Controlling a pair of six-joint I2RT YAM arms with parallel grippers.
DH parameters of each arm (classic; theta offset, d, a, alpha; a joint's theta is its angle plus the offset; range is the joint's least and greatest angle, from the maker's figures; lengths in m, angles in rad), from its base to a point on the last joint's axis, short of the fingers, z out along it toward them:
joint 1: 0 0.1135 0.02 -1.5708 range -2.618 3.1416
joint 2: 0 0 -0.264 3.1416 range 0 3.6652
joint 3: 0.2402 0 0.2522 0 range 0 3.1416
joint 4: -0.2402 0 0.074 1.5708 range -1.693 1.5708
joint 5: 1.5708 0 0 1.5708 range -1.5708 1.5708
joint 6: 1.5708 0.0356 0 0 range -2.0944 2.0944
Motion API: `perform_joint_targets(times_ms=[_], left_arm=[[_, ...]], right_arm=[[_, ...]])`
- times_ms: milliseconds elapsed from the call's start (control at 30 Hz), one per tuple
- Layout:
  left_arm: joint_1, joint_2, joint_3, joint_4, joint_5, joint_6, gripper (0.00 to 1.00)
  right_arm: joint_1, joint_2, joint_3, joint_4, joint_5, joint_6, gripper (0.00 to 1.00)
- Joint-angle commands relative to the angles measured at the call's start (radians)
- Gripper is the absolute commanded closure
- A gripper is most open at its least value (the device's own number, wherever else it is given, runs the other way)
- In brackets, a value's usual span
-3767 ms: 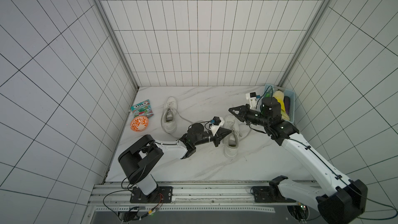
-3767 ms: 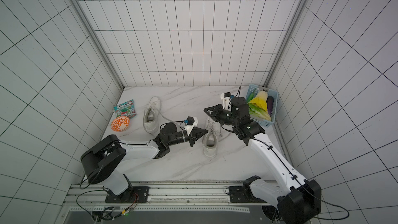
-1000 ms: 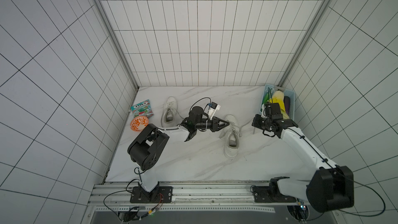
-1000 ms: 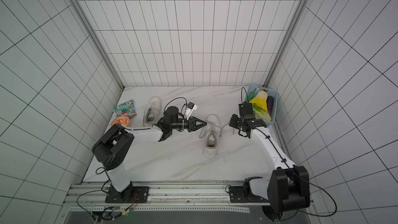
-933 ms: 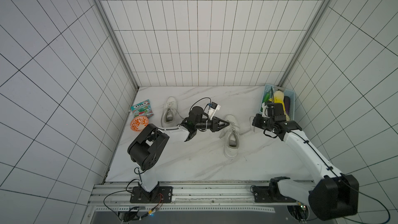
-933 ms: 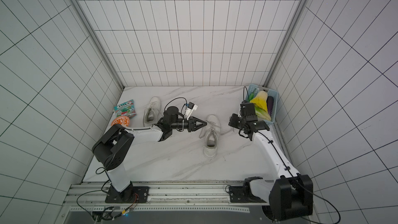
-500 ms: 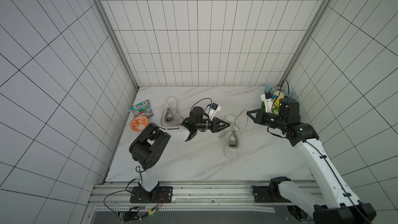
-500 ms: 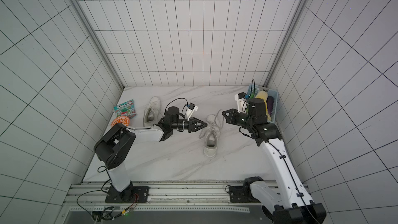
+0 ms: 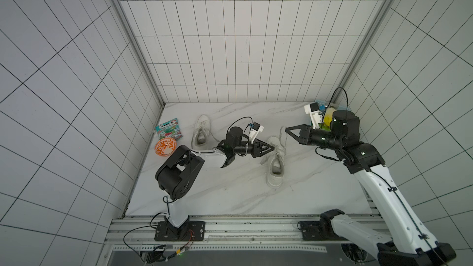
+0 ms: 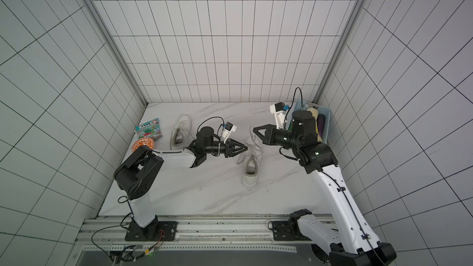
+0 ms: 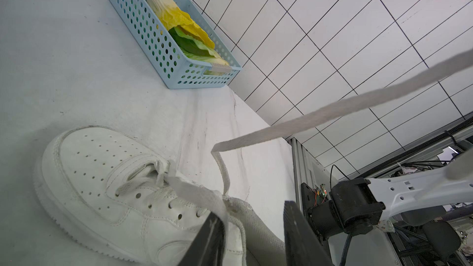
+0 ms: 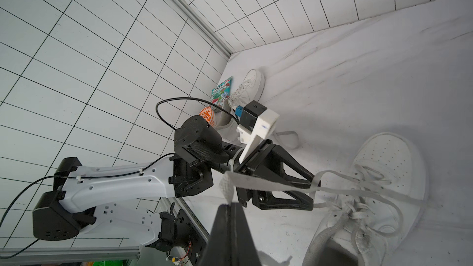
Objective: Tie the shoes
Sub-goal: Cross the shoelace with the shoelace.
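Observation:
Both top views show two white shoes on the marble table. One shoe (image 9: 275,165) (image 10: 252,161) lies in the middle, its laces loose, and the other shoe (image 9: 202,131) (image 10: 180,131) lies at the back left. My left gripper (image 9: 272,147) (image 11: 252,211) is low beside the middle shoe's (image 11: 102,175) lacing. Its jaws stand apart, and a lace strand drapes over one finger. My right gripper (image 9: 286,129) (image 12: 231,204) hovers above that shoe's toe, shut on the end of a lace (image 11: 332,108) (image 12: 268,186) that hangs slack from the eyelets.
A blue perforated basket (image 10: 325,121) (image 11: 143,29) holding cabbage stands at the back right, just behind my right wrist. An orange patterned bowl (image 9: 165,146) and a snack packet (image 9: 169,131) lie by the left wall. The metal rail (image 9: 230,229) borders the table's front edge.
My right gripper has risen a little and swung level toward the shoe's toe, the lace hanging slack. My left gripper's jaws have widened; that arm shifted a little and turned.

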Motion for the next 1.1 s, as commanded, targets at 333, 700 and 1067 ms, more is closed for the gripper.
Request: perform_joint_targets(times_ms=[333,700,1067], left_arm=[[-0.024,0.03,0.032,0.045,-0.019,0.041,0.59],[-0.044,0.044,0.051,0.043,-0.061,0.07,0.57],[-0.054,0.054,0.074,0.046,-0.075,0.077,0.56]], right_arm=[[0.088,0.05,0.087,0.067,0.001,0.05,1.0],[0.133,0.071,0.117,0.076,0.015,0.055,1.0],[0.158,0.092,0.122,0.094,0.012,0.066,1.0]])
